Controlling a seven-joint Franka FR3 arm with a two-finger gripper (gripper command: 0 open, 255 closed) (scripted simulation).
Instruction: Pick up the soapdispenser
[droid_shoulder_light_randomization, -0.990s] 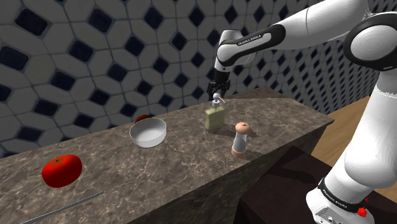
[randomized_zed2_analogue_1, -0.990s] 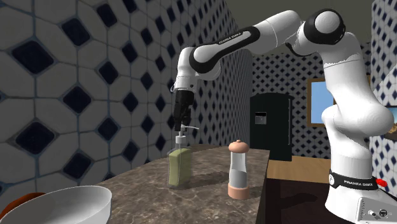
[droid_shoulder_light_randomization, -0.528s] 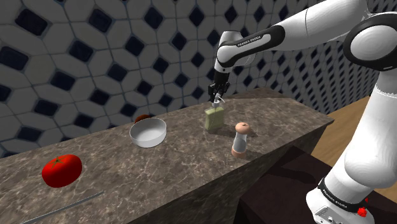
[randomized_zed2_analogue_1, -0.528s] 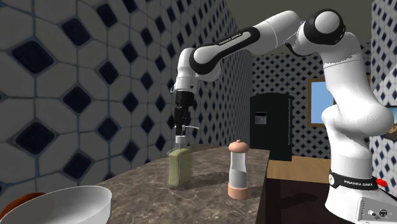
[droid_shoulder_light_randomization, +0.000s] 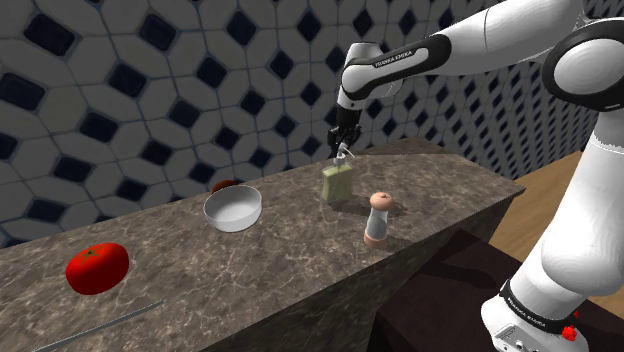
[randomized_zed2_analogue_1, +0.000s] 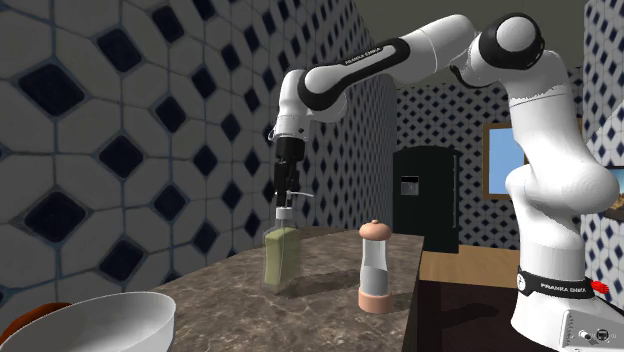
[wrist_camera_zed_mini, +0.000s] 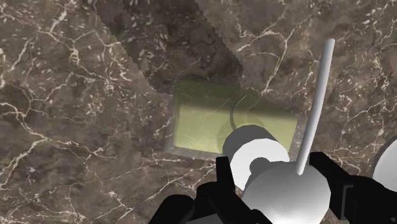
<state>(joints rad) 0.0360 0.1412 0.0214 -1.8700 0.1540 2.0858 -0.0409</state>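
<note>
The gripper clasps the soap dispenser by its pump (olive bottle directly beneath).

Location type: domestic kitchen. Indicators: a dark marbled stone countertop runs along a wall tiled in a pale and dark-blue pattern. On the countertop are a tomato, a white bowl, a pepper mill and a soap dispenser. A black refrigerator stands against the far tiled wall. The floor is wood-coloured.
</note>
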